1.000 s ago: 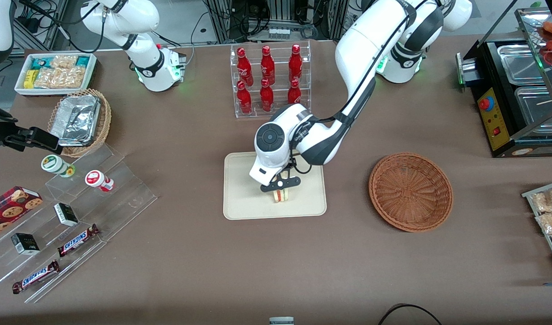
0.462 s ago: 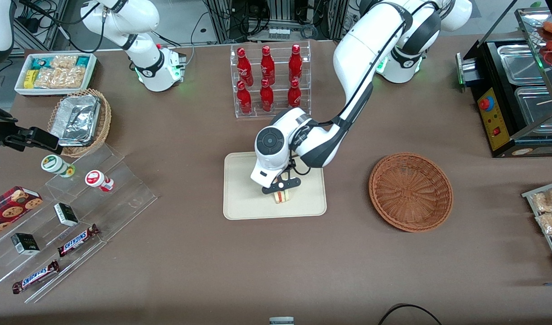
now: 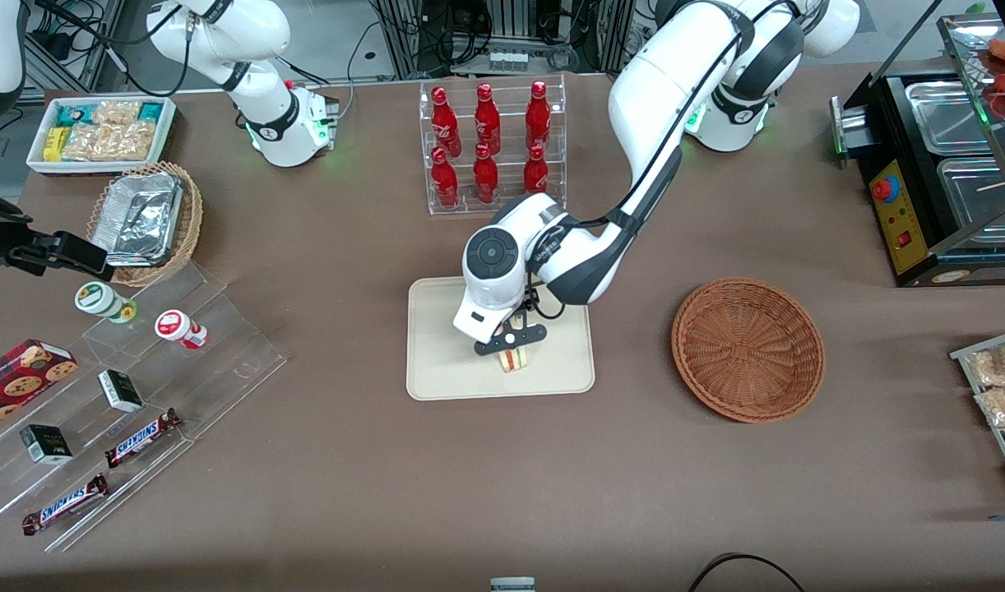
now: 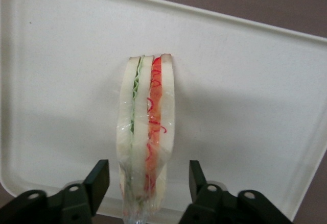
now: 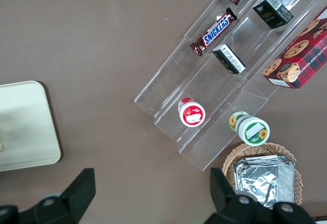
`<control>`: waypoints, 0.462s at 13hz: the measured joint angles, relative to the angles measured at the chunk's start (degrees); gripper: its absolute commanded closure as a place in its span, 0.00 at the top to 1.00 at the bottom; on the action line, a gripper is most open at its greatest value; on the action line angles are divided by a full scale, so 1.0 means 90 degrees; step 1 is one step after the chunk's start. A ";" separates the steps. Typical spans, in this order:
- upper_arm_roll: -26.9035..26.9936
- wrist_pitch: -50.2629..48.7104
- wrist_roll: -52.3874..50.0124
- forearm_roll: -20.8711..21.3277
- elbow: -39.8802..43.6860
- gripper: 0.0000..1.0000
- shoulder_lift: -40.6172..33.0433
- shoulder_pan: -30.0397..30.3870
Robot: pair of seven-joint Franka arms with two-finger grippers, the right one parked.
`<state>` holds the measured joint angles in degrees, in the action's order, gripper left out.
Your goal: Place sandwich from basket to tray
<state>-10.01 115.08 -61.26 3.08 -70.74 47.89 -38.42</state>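
Observation:
The sandwich (image 3: 515, 359), a wrapped wedge of white bread with green and red filling, stands on its edge on the cream tray (image 3: 445, 362). It also shows in the left wrist view (image 4: 146, 132) on the tray (image 4: 245, 81). My left gripper (image 3: 511, 349) hovers just above the sandwich. In the wrist view the gripper (image 4: 148, 180) is open, with one finger on each side of the sandwich and a gap between each finger and the bread. The reddish-brown wicker basket (image 3: 747, 349) sits empty toward the working arm's end of the table.
A clear rack of red bottles (image 3: 490, 144) stands farther from the front camera than the tray. A clear stepped display (image 3: 141, 395) with snack bars and small jars, a tan basket of foil trays (image 3: 145, 218) and a white box of snacks (image 3: 99, 131) lie toward the parked arm's end.
The gripper has stayed over the sandwich on the tray, with the arm shifting only slightly. The sandwich has not moved.

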 measured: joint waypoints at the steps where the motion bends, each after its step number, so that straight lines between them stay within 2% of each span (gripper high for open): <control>1: 0.0011 -0.0063 0.0000 0.0000 0.0029 1.00 -0.0069 0.0007; 6: 0.0073 -0.0508 0.0294 0.0002 0.0080 1.00 -0.0659 0.0066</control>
<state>-9.36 110.51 -58.61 3.10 -70.02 41.96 -37.83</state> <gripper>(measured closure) 0.000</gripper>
